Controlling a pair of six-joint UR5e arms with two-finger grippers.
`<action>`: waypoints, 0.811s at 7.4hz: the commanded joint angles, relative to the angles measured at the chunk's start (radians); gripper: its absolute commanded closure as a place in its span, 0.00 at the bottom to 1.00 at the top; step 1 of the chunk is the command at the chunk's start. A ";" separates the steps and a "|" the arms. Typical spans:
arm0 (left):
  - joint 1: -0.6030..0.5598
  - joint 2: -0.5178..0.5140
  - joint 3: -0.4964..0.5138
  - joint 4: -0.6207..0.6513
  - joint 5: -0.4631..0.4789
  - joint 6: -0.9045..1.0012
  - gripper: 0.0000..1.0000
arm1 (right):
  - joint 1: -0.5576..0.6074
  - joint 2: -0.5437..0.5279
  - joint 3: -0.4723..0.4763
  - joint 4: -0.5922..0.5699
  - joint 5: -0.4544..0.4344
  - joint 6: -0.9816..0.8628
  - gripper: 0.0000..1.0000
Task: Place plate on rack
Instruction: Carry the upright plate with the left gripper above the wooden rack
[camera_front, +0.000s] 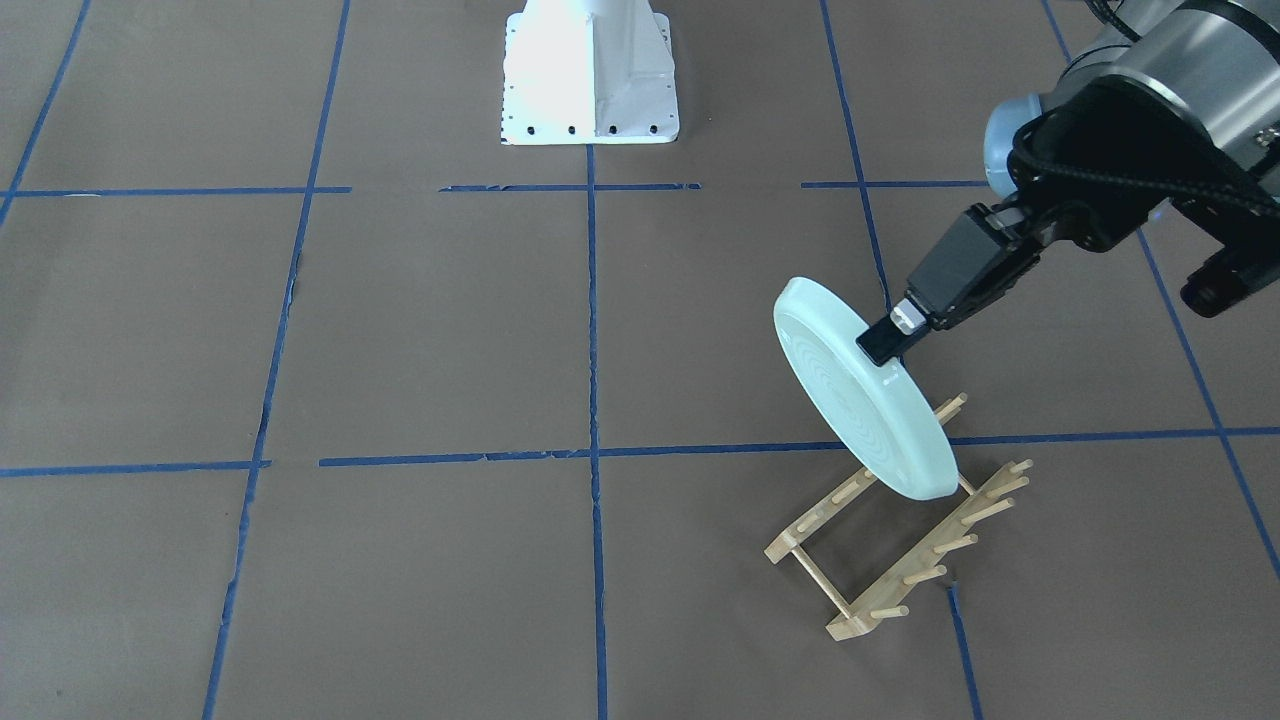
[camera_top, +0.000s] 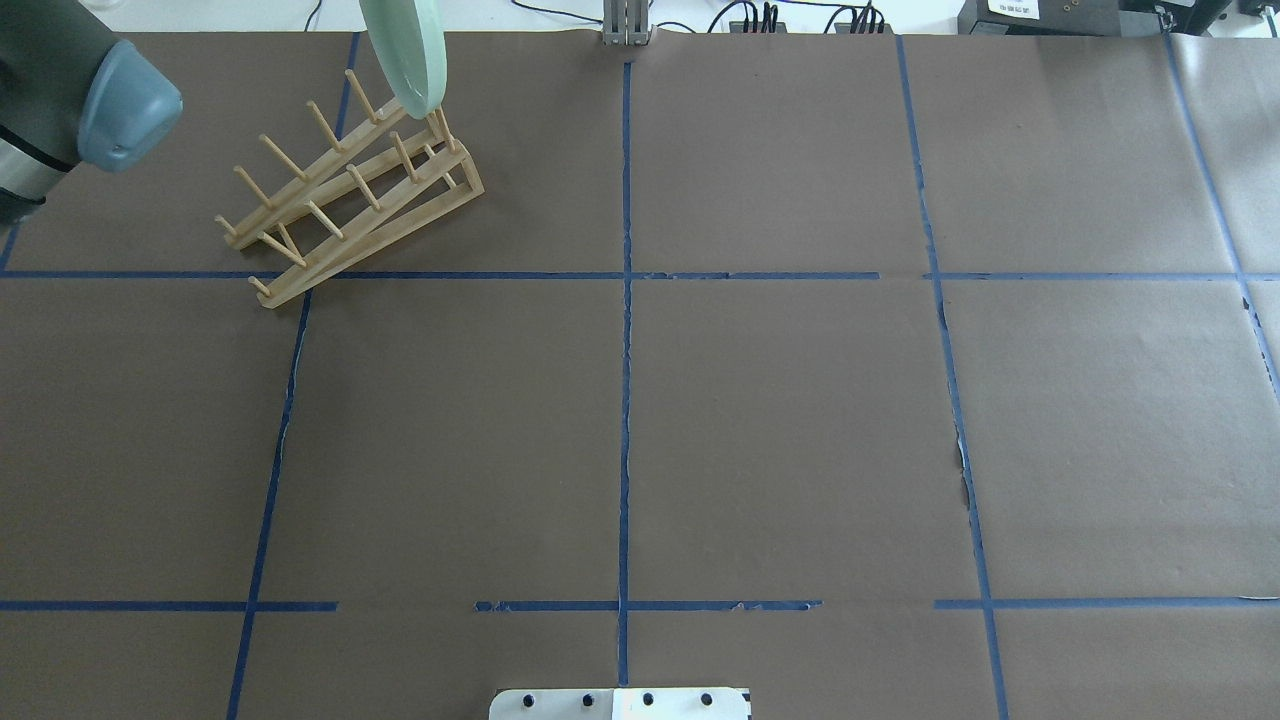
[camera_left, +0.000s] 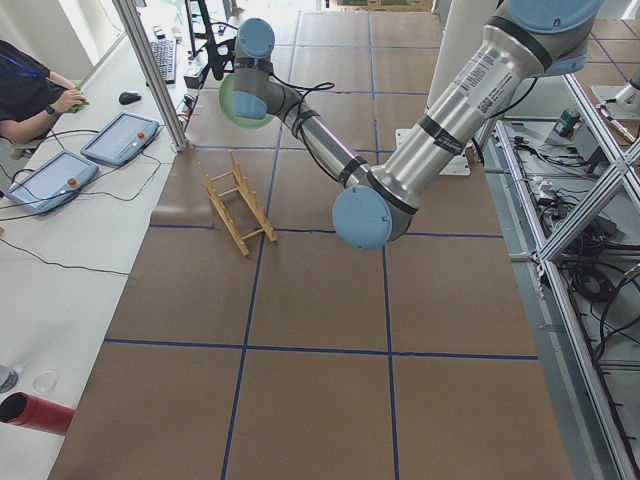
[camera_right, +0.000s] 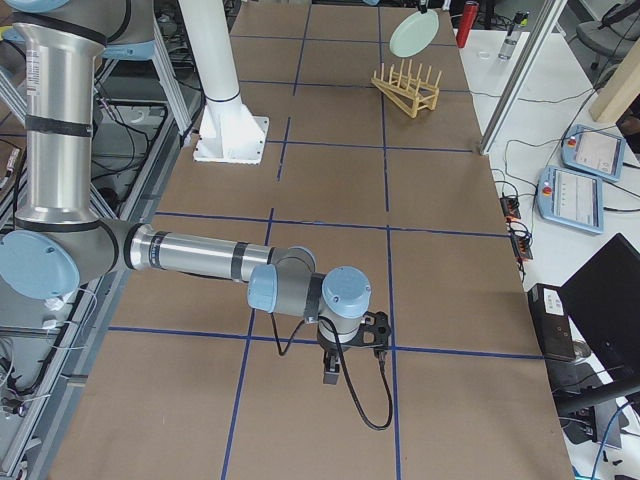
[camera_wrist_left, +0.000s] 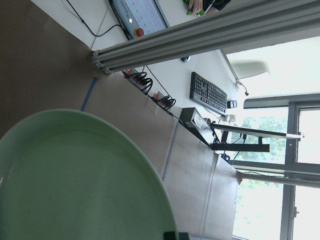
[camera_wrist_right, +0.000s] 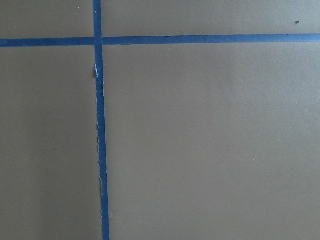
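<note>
My left gripper (camera_front: 885, 345) is shut on the rim of the pale mint-green plate (camera_front: 860, 400), which it holds on edge and tilted. The plate's lower edge hangs above the light-wood rack (camera_front: 900, 540), clear of its pegs. The plate (camera_top: 405, 50) and the rack (camera_top: 350, 200) also show at the far left in the overhead view. The plate (camera_wrist_left: 75, 175) fills the lower left of the left wrist view. My right gripper (camera_right: 330, 378) hangs low over the table, far from the rack; I cannot tell whether it is open or shut.
The white robot base (camera_front: 590, 75) stands at the table's middle edge. Blue tape lines (camera_top: 625, 350) divide the brown table. Beyond the table edge near the rack are tablets (camera_left: 120, 135), an aluminium post (camera_left: 150, 70) and a red cylinder (camera_left: 40, 412).
</note>
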 joint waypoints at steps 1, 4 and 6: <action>-0.004 0.031 0.075 -0.298 0.177 -0.149 1.00 | 0.001 0.000 0.000 0.000 0.000 0.000 0.00; 0.002 0.061 0.199 -0.482 0.276 -0.193 1.00 | 0.001 0.000 0.000 0.000 0.000 0.000 0.00; 0.010 0.061 0.259 -0.482 0.276 -0.185 1.00 | 0.001 0.000 0.000 0.000 0.000 0.000 0.00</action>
